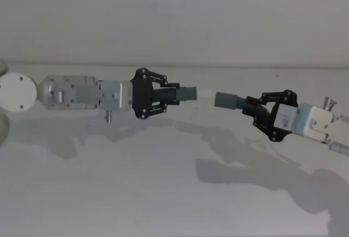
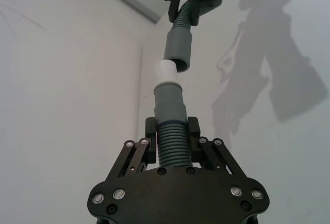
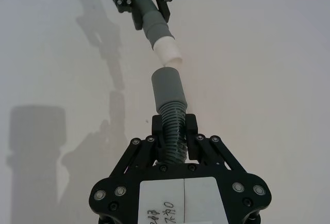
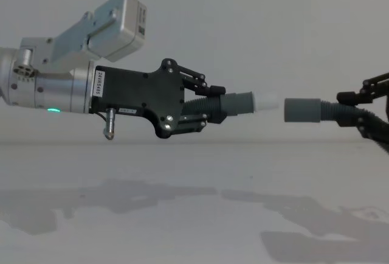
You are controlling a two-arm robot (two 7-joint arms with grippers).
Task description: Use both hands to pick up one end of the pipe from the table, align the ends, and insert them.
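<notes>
I hold two short pipe pieces in the air above the white table, one in each gripper, their ends facing each other. My left gripper reaches in from the left, its fingers closed narrow around the ribbed body of the left pipe piece. That piece sticks out level to the right and ends in a narrow white tip. My right gripper comes in from the right, fingers clamped on the ribbed part of the right pipe piece, whose open grey cuff points at the white tip. From the chest, tip and cuff sit near each other with a small gap between, not touching. From the head, the right piece tilts slightly, not quite in line.
</notes>
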